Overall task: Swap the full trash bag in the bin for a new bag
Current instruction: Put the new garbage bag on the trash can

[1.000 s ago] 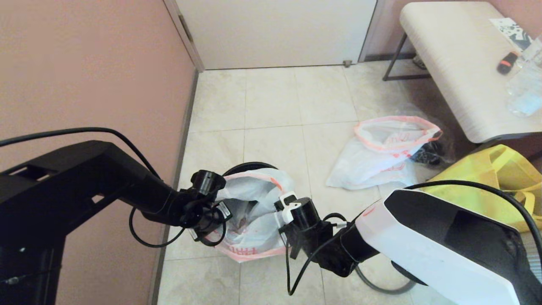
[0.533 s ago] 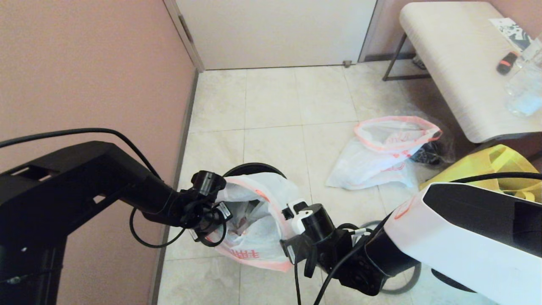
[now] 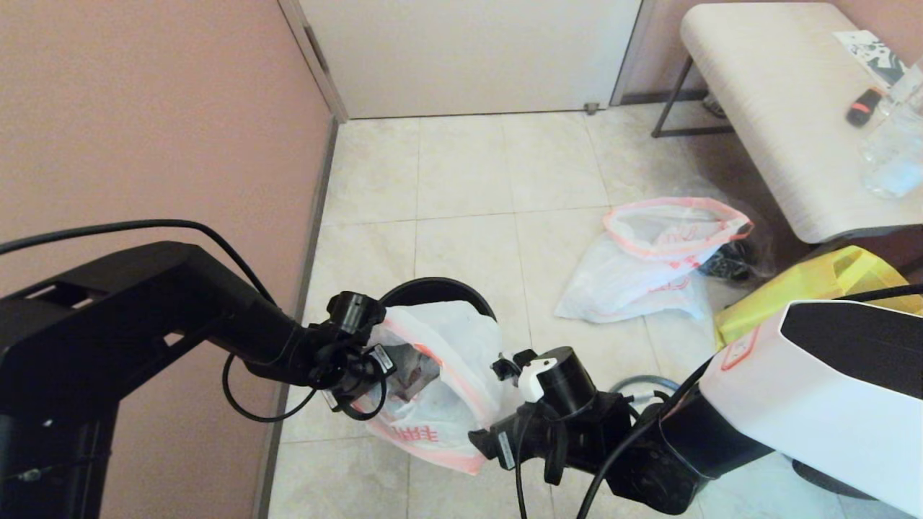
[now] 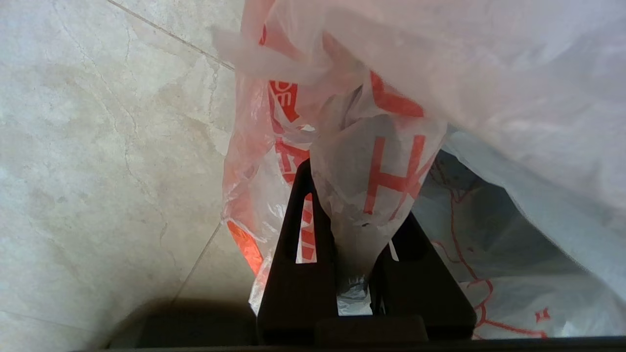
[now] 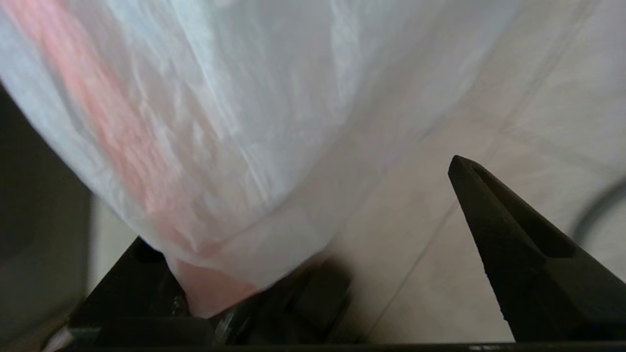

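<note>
Pulling my right gripper (image 5: 313, 274) back off the crinkly white-and-red bag (image 3: 440, 375), jaws now wide apart; left gripper (image 4: 353, 274) keeps pinching its thin rim over the round bin (image 3: 433, 288).

pale tiled floor (image 3: 461, 180), meeting a pink wall on the left and a white door at the far end. standing on it: a round dark bin (image 3: 433, 290) near the wall. lying on it to the right: a crumpled white and orange plastic bag (image 3: 649, 267), a yellow tote (image 3: 807, 288) just beside, a thin dark hoop (image 3: 634, 382). also a pale surface (image 3: 779, 108) on dark legs at far right.
</note>
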Motion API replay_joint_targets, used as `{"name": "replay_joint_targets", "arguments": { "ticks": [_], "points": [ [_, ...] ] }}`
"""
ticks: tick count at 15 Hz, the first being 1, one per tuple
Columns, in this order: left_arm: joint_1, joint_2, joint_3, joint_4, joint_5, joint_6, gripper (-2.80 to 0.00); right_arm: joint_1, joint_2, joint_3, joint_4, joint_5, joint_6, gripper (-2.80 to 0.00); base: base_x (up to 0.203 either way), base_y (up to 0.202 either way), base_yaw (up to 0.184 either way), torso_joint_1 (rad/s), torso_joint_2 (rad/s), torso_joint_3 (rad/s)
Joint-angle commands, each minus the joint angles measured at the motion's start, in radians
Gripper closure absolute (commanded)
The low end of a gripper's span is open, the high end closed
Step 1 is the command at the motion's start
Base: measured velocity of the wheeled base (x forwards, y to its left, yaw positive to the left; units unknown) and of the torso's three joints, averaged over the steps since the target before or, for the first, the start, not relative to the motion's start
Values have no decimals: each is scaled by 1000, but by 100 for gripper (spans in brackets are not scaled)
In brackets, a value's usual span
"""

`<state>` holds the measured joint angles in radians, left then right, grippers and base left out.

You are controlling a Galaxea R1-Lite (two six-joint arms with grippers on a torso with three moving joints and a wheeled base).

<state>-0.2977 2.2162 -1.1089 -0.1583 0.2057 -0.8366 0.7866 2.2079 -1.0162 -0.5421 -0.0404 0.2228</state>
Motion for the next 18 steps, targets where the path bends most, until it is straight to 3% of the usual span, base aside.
{"name": "replay_joint_targets", "arguments": {
  "ticks": [1,7,10,13,18],
  "points": [
    [-1,2,-1,-1,1,-5,0,-5,-17,29,-2,51,1,-280,0,0,0,0,0,0],
    [-1,11,-8,0,5,-4,0,-76,-73,53,-27,254,9,-280,0,0,0,0,0,0],
    [-1,17,-8,-1,11,-5,0,-115,-77,55,-73,355,144,-280,0,0,0,0,0,0],
    [-1,29,-18,3,19,-4,0,-154,-105,106,-122,413,166,-280,0,0,0,0,0,0],
    [-6,39,-22,5,40,-6,0,-229,-204,180,-131,684,216,-280,0,0,0,0,0,0]
  ]
}}
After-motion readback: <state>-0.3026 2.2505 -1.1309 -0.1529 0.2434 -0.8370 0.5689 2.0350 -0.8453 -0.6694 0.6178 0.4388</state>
